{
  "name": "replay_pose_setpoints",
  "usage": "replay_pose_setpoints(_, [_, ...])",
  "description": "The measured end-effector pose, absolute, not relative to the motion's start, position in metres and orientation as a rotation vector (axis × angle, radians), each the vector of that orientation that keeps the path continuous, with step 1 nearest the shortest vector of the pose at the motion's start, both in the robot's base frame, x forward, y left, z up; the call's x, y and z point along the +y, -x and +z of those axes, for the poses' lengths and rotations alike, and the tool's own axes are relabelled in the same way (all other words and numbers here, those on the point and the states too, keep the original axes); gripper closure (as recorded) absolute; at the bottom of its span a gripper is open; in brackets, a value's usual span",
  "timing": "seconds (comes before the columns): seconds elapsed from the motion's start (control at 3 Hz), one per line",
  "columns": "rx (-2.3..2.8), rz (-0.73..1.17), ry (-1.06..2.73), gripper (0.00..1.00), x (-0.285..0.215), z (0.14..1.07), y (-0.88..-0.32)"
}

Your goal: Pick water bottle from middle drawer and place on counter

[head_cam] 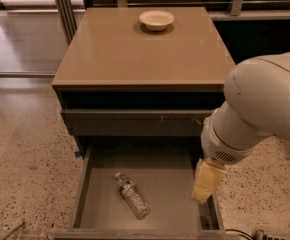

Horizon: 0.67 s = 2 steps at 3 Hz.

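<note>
Counter w/ bowl at back
</note>
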State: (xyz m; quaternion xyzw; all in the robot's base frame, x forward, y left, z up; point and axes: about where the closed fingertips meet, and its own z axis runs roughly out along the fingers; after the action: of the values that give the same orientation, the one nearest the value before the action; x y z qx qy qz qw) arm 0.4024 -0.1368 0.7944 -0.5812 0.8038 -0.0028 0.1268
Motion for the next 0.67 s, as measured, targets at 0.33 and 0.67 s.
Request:
replay_pose_setpoints(0.33, [2.352,0.029,1.624,0.0,-0.137,0.782,-0.399])
replay_pose_setpoints(0.67, [2.391,0.209,1.526,0.0,-0.116,0.725,-0.389])
